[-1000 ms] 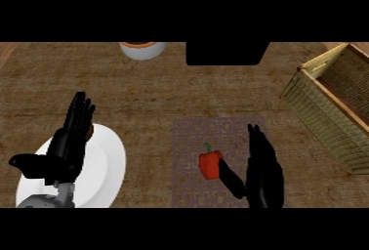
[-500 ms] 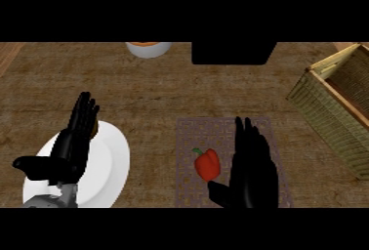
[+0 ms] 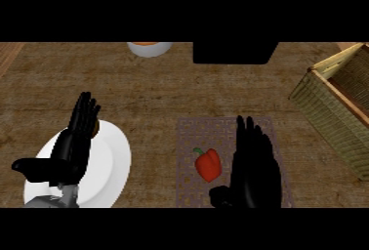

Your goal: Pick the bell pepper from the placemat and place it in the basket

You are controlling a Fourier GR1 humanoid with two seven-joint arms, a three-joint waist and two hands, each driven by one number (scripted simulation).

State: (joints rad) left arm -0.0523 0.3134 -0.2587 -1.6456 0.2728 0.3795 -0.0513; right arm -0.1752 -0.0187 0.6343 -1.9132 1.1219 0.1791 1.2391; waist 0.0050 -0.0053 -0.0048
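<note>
A red bell pepper [image 3: 208,165] with a green stem lies on the grey woven placemat [image 3: 205,132] at the lower middle of the head view. Just right of the pepper, over the placemat, my right hand [image 3: 252,166] is open with straight fingers pointing away; its thumb sits low beside the pepper. I cannot tell whether it touches the pepper. The wicker basket [image 3: 326,105] stands at the right edge, partly cut off. My left hand [image 3: 74,145] rests open above a white plate, fingers up.
A white plate [image 3: 108,163] lies at the lower left under the left hand. A white bowl [image 3: 149,48] with orange contents sits at the back edge. A black box [image 3: 235,52] stands at the back, right of the bowl.
My right hand has moved slightly left over the placemat, fingers still reaching past the pepper. The view has shifted slightly, and the basket sits further right. The left hand holds its pose.
</note>
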